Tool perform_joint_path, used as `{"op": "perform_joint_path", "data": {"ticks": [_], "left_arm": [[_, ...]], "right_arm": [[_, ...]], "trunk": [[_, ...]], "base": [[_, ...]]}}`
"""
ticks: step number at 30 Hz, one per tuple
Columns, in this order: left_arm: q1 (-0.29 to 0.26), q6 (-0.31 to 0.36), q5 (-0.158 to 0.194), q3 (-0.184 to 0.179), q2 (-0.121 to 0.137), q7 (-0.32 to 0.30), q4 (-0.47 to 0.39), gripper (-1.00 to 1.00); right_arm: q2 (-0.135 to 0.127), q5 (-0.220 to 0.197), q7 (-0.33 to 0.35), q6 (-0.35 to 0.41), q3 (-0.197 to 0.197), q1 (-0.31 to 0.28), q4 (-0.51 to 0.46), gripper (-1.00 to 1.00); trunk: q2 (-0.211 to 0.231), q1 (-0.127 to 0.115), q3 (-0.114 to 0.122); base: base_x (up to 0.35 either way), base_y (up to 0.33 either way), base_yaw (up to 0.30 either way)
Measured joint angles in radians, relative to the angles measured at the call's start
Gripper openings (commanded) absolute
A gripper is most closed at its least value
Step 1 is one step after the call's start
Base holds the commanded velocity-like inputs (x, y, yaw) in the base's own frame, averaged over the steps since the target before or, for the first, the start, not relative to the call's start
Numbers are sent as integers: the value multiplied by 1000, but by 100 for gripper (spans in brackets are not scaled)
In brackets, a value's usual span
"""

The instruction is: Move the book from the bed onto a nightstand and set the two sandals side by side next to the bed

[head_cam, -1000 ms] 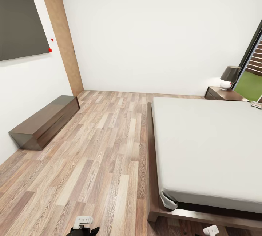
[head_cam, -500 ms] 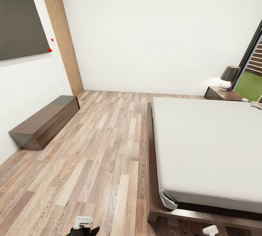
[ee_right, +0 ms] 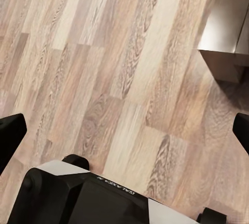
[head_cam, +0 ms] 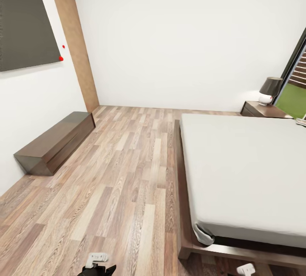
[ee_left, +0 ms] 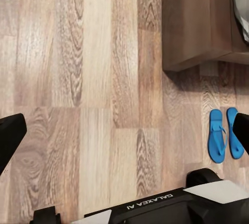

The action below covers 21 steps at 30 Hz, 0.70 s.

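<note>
The bed (head_cam: 242, 169), with its pale-grey mattress and dark wood frame, takes up the right of the head view. A reddish-brown nightstand (head_cam: 260, 109) stands at its far corner. A small pale object (head_cam: 301, 120) lies at the mattress's far right edge, too small to identify. The two blue sandals (ee_left: 225, 135) lie side by side on the plank floor near a corner of the bed frame (ee_left: 197, 27). My left gripper (ee_left: 124, 136) hangs open above the floor. My right gripper (ee_right: 124, 130) is also open with nothing in it. The book is not identifiable.
A long dark bench-like unit (head_cam: 57, 142) runs along the left wall under a dark wall panel (head_cam: 23, 29), with a wooden door (head_cam: 76, 50) beyond. A lamp (head_cam: 268, 90) sits on the nightstand beside the window (head_cam: 295, 84). The robot's base (ee_left: 155, 206) is beneath the grippers.
The whole head view has shifted slightly, with the bed and the bench drifting a little to the right, so the camera has moved. Nothing in the room has moved.
</note>
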Motion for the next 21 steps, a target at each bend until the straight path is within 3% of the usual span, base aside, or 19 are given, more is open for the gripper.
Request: {"op": "perform_joint_path", "data": {"ticks": [12, 21], "left_arm": [[0, 0, 0, 0, 0, 0, 0, 100], [0, 0, 0, 0, 0, 0, 0, 100]], "right_arm": [[0, 0, 0, -1, 0, 0, 0, 100], [0, 0, 2, -1, 1, 0, 0, 100]], "trunk": [[0, 0, 1], [0, 0, 14]], "base": [[0, 268, 0], [0, 42, 0]]}}
